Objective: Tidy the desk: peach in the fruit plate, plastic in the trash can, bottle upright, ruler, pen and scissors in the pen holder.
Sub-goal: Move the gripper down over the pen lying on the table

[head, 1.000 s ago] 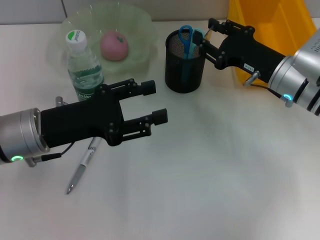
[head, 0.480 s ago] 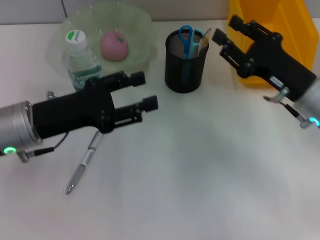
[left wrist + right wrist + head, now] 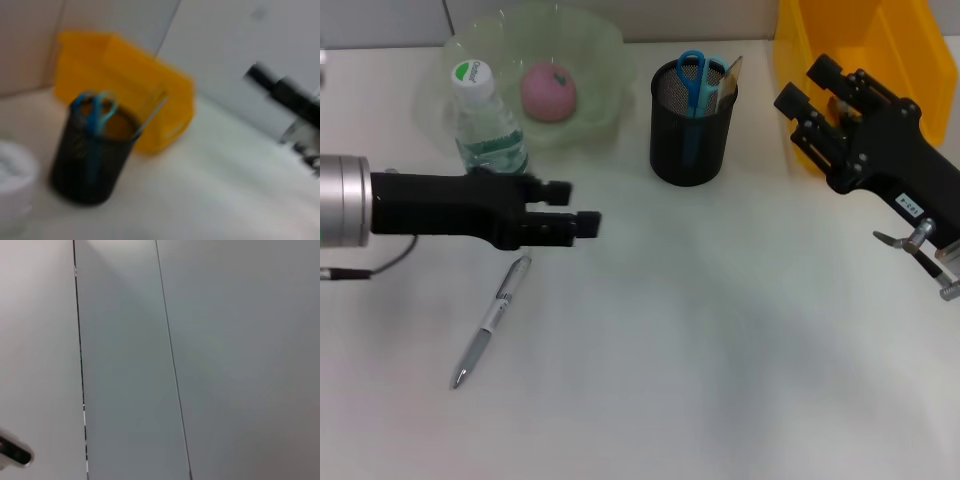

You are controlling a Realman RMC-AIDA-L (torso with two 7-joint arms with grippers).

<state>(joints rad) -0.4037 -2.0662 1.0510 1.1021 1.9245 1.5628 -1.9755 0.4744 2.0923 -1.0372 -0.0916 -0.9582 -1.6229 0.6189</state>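
My left gripper (image 3: 570,205), jaws spread, hangs just above the pen (image 3: 492,320), which runs diagonally below them. My right gripper (image 3: 808,88), spread, sits well apart.

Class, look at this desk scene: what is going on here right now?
A two-armed robot is tidying a desk. Its left gripper, open and empty, hovers above the silver pen lying on the white desk. The right gripper, also open, is beside the yellow bin. Blue-handled scissors stand in the black mesh pen holder.
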